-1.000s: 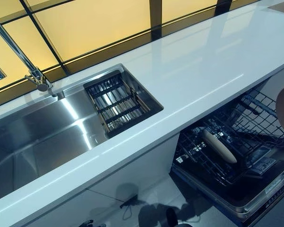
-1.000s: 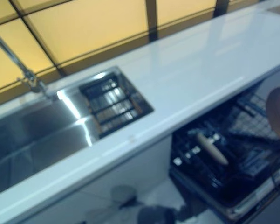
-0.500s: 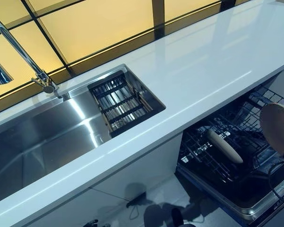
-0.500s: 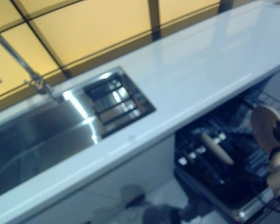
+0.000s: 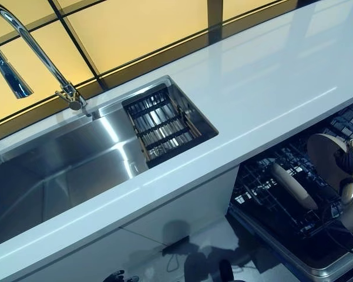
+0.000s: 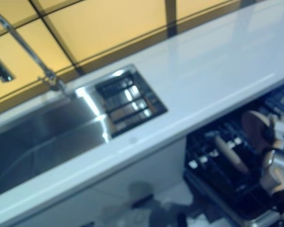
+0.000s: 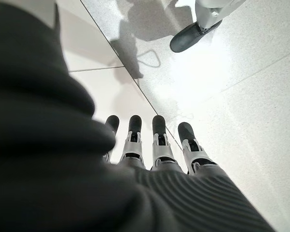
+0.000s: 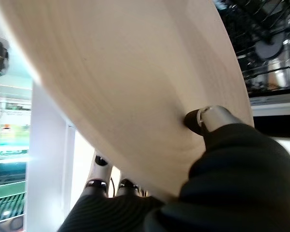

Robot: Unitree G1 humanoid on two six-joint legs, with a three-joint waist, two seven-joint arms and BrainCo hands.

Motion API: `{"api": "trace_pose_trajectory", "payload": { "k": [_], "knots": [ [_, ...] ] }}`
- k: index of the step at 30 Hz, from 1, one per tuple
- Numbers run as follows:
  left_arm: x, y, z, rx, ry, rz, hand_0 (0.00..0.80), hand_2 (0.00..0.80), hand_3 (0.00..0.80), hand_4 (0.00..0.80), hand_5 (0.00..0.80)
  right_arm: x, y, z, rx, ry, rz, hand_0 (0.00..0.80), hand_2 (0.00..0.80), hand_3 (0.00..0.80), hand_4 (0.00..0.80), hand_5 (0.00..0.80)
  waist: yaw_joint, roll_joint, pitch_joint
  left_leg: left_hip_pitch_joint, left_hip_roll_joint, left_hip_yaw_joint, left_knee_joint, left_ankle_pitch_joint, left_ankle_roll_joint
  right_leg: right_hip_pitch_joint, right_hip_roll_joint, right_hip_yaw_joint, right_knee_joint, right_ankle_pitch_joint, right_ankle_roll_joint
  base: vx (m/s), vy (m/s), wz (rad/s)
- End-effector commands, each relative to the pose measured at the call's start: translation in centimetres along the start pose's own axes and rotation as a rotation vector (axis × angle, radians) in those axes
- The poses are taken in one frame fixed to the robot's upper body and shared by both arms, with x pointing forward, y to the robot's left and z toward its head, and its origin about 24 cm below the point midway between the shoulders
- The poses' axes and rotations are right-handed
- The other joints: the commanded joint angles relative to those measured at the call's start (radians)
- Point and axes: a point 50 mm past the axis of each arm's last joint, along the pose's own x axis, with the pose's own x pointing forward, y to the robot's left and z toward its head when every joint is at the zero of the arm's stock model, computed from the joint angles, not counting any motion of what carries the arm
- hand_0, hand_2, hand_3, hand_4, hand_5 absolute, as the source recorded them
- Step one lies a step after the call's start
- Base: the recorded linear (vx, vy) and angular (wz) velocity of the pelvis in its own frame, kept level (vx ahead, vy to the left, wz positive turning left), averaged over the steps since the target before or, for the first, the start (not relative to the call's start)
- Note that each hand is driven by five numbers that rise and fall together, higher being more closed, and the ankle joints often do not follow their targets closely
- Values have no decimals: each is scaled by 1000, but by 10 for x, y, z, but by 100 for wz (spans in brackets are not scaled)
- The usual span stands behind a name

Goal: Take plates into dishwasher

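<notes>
My right hand (image 5: 352,197) is shut on a round pale wooden plate (image 5: 324,154) and holds it on edge above the open dishwasher's lower rack (image 5: 255,191). In the right wrist view the plate (image 8: 125,87) fills the picture, with my thumb (image 8: 205,118) pressed on its face and the fingers behind it. A second wooden plate (image 5: 293,185) stands on edge in the rack, to the left of the held one. My left hand (image 7: 154,154) hangs open over the floor, holding nothing.
A white countertop (image 5: 270,82) runs over the dishwasher. A steel sink (image 5: 59,170) with a slatted drain basket (image 5: 164,126) and a tall tap (image 5: 35,53) lies to the left. White cabinet fronts (image 5: 164,217) stand below the counter.
The view has shifted a little. My right hand has brought the wooden plate in from the right edge to above the rack, nearer the plate standing there.
</notes>
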Motion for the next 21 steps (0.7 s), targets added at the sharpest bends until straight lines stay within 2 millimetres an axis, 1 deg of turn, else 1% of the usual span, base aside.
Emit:
{"api": "trace_pose_trajectory", "payload": {
  "k": [1, 5, 10, 15, 16, 17, 18, 21],
  "knots": [
    [-2, 18, -2, 99, 29, 26, 0, 0, 0, 0, 0, 21, -20, 14, -99, -20, -82, 800, 800, 800, 800, 800, 12, -64, -34, 25, -31, -10, -1, -91, 57, 51, -53, -57, 4, -98, 88, 0, 0, 0],
    [-2, 19, 0, 104, 27, 29, 0, 0, 0, 0, 0, 23, -16, 14, -171, -17, -43, 800, 800, 800, 800, 800, 20, -63, -31, 21, -29, -10, -1, -89, 55, 51, -55, -65, 4, -99, 89, -8, -25, 3],
    [-1, 18, 2, 111, 20, 26, 0, 0, 0, 0, 0, 28, -12, 13, -219, -1, 27, 800, 800, 800, 800, 800, 31, -54, -26, 12, -30, -15, -1, -83, 52, 45, -60, -75, 4, -98, 90, -24, -20, 4],
    [0, 19, 7, 108, 8, 26, 0, 0, 0, 0, 0, 25, 0, 14, -228, 24, 112, 800, 800, 800, 800, 800, 35, -48, -18, 7, -30, -16, -1, -79, 50, 43, -63, -84, 4, -98, 90, -8, -9, 3],
    [0, 19, 8, 108, 3, 27, 0, 0, 0, 0, 0, 24, 6, 12, -215, 42, 157, 800, 800, 800, 800, 800, 37, -47, -15, 5, -30, -17, -1, -77, 48, 42, -64, -88, 4, -97, 90, 0, 0, 0],
    [0, 19, 8, 108, 2, 27, 0, 0, 0, 0, 0, 23, 7, 12, -212, 45, 163, 800, 800, 800, 800, 800, 37, -47, -15, 4, -30, -17, -1, -77, 48, 42, -64, -88, 4, -97, 90, -36, -10, 1],
    [0, 19, 11, 109, -3, 28, 0, 0, 0, 0, 0, 20, 14, 12, -183, 69, 214, 800, 800, 800, 800, 800, 39, -45, -11, 1, -30, -18, -1, -75, 48, 40, -65, -91, 4, -95, 89, 0, 0, 0],
    [1, 20, 13, 110, -8, 29, 0, 0, 0, 0, 0, 17, 23, 14, -146, 83, 272, 800, 800, 800, 800, 800, 41, -45, -5, -1, -30, -19, -1, -72, 46, 39, -67, -95, 4, -93, 89, -12, -2, 0]
  ]
}}
